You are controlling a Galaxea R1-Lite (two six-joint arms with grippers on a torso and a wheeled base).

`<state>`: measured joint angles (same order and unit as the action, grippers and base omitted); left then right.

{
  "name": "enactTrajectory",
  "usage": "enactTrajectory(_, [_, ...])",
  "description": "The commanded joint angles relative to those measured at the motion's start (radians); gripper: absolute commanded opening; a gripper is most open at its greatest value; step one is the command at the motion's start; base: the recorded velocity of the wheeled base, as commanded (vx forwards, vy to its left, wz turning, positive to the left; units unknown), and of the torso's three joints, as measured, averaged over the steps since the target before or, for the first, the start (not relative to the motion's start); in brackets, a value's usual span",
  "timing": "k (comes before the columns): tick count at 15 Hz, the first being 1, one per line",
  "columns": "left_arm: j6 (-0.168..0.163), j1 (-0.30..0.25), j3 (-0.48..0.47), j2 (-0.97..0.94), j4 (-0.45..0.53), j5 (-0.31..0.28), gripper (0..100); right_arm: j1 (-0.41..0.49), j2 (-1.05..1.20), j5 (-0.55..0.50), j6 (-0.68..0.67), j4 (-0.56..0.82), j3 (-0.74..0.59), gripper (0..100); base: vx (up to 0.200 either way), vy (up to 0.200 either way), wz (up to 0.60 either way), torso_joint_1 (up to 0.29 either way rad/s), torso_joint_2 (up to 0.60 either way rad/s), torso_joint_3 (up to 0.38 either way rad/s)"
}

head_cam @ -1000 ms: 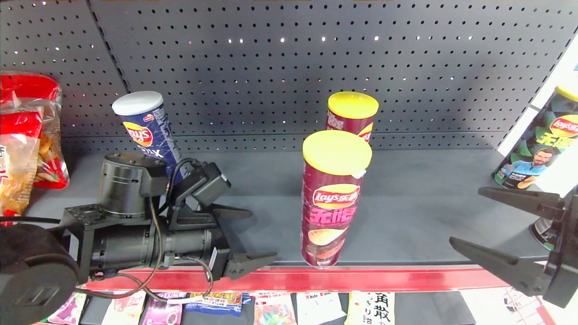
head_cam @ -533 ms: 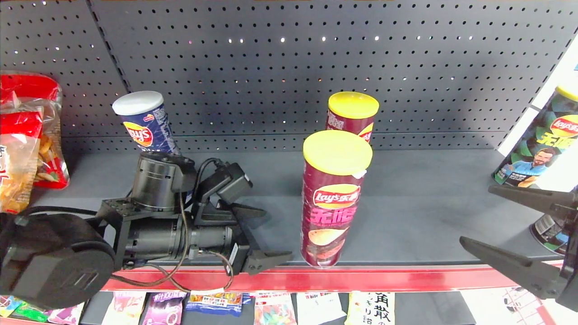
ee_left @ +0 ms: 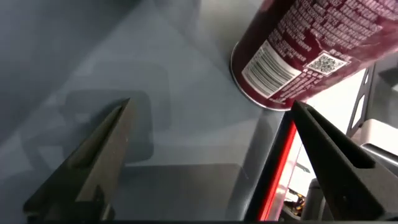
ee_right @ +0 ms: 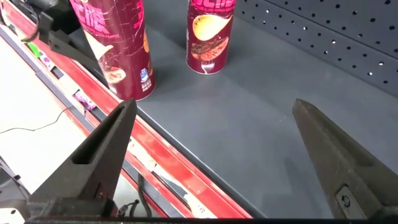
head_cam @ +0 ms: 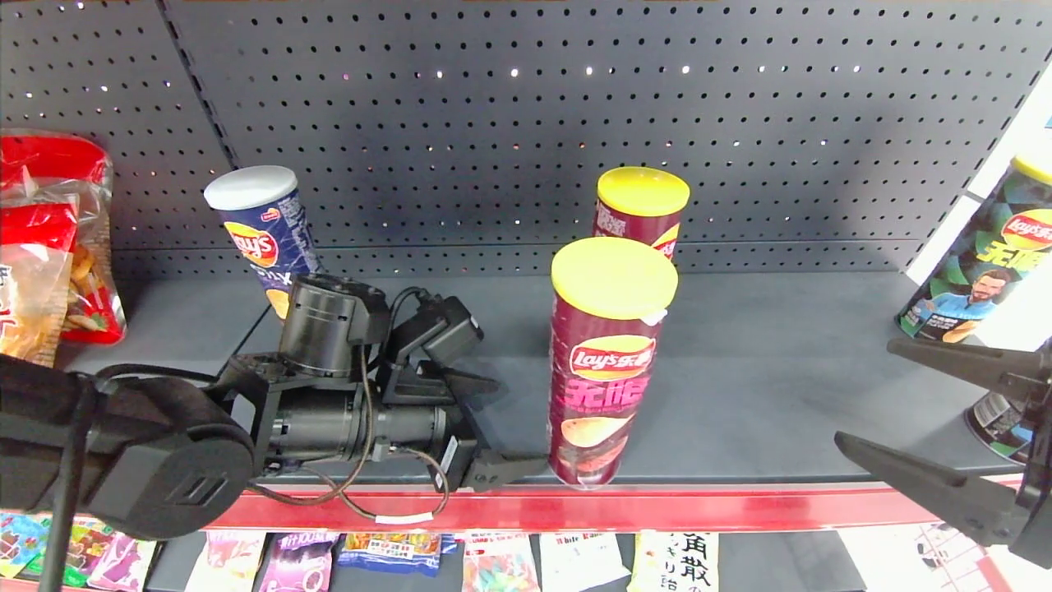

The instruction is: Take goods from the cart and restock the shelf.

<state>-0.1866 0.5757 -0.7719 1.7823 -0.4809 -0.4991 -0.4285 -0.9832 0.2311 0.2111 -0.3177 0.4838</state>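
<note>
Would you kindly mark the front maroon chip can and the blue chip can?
front maroon chip can [head_cam: 604, 382]: head view, on its label.
blue chip can [head_cam: 256, 244]: head view, on its label.

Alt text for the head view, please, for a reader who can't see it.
The left gripper, fingers open, sits low over a grey shelf, pointing at the front maroon chip can, one fingertip close by its base. A second maroon can stands behind it, a blue can at back left; the right gripper, also open, hangs at right.
</note>
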Motion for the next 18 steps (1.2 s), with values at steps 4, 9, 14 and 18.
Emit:
enactTrajectory(4, [-0.002,0.016,-0.03,0.035,-0.002,0.002,100,-0.001,-0.008,0.001,0.001,-0.001,-0.001,100,0.0,0.0,0.0,0.0,0.0,0.0])
enactTrajectory(9, [-0.002,0.018,-0.055,0.054,-0.002,0.002,100,-0.001,-0.008,0.001,-0.001,-0.001,-0.004,100,0.0,0.0,0.0,0.0,0.0,0.0])
enactTrajectory(14, [-0.002,0.027,-0.084,0.072,-0.002,0.002,100,-0.001,-0.008,0.001,-0.001,0.0,-0.005,100,0.0,0.0,0.0,0.0,0.0,0.0])
enactTrajectory(18, [-0.002,0.033,-0.084,0.072,-0.002,0.002,100,-0.001,-0.006,0.001,-0.001,-0.001,-0.005,100,0.0,0.0,0.0,0.0,0.0,0.0])
